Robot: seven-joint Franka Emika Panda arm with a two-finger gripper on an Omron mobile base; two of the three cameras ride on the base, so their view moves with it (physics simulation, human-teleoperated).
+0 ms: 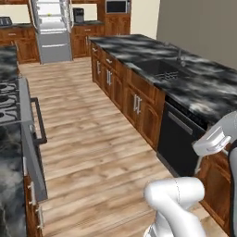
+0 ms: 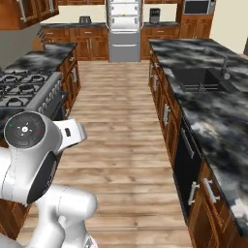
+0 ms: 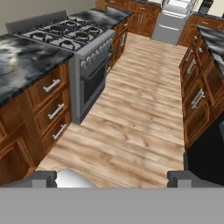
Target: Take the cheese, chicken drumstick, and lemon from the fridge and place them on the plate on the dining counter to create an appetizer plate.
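My claw [image 3: 112,177] hangs released and empty, the fridge [image 3: 174,19] standing open well ahead down the wooden floor [image 3: 140,113].

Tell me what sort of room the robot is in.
A rendered home kitchen, by the look of it. A gas stove stands along one side, a sink is set in the marbled stone island counter opposite, and an open fridge stands at the far end of the wooden floor.

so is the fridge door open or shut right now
Open: the fridge at the far end of the aisle shows its white interior and shelves.
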